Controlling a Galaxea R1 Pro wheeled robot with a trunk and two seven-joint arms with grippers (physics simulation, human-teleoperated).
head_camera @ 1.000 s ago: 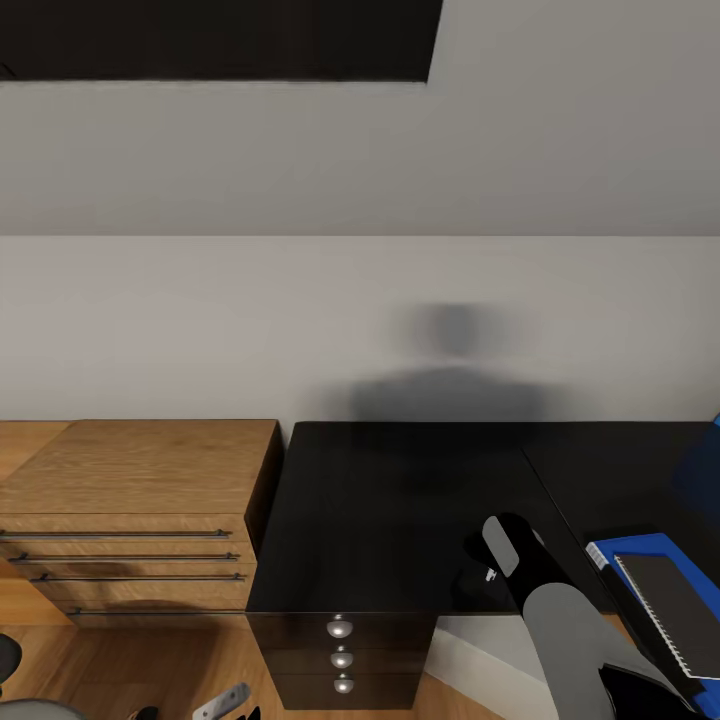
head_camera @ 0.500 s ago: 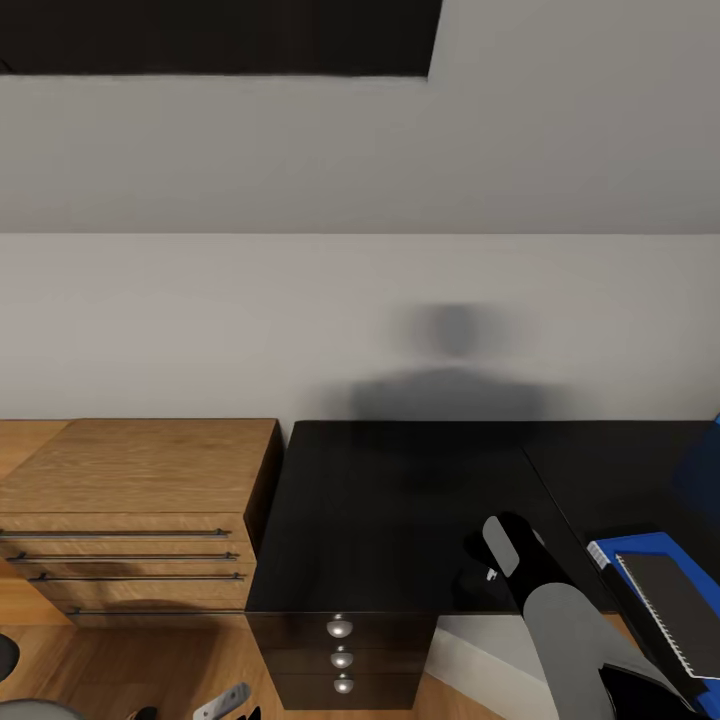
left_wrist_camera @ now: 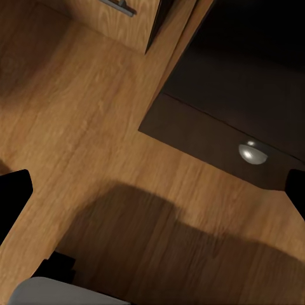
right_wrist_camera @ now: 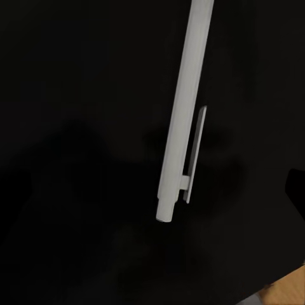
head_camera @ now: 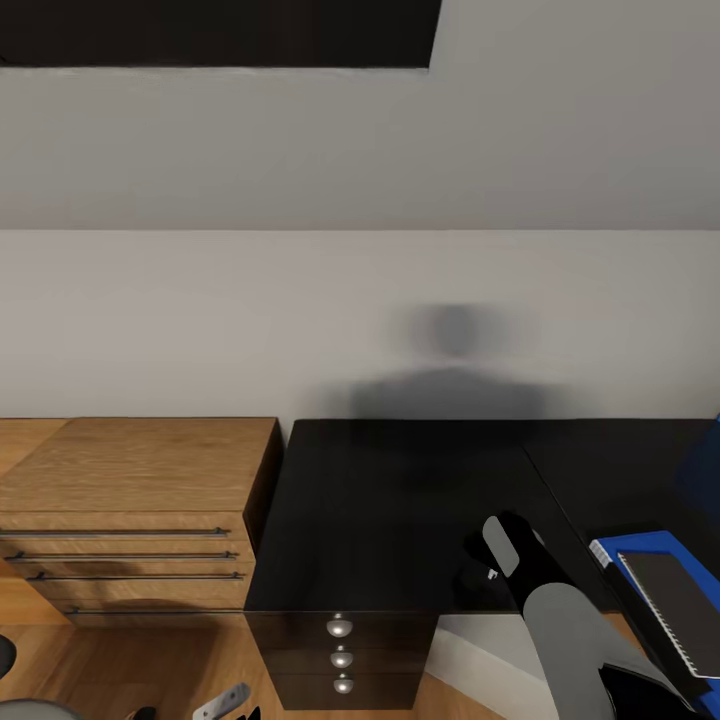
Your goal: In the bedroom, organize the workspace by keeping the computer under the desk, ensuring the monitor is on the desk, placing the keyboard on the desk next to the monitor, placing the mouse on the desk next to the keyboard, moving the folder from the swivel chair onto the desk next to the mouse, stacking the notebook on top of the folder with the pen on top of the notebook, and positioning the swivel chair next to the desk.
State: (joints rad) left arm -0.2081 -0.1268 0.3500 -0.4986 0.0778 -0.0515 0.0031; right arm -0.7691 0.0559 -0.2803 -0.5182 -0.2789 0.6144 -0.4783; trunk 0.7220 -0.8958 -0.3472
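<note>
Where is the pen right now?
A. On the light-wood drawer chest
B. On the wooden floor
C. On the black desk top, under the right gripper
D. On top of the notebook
C: the right wrist view shows the pen lying on the glossy black desk, away from the notebook at the desk's right.

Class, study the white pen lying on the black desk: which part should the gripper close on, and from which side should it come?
Grip the pen around mid-barrel, coming straight down from above with the fingers across its length. It lies flat on the desk, so only its long sides are open, and its side clip makes the end near it less even.
</note>
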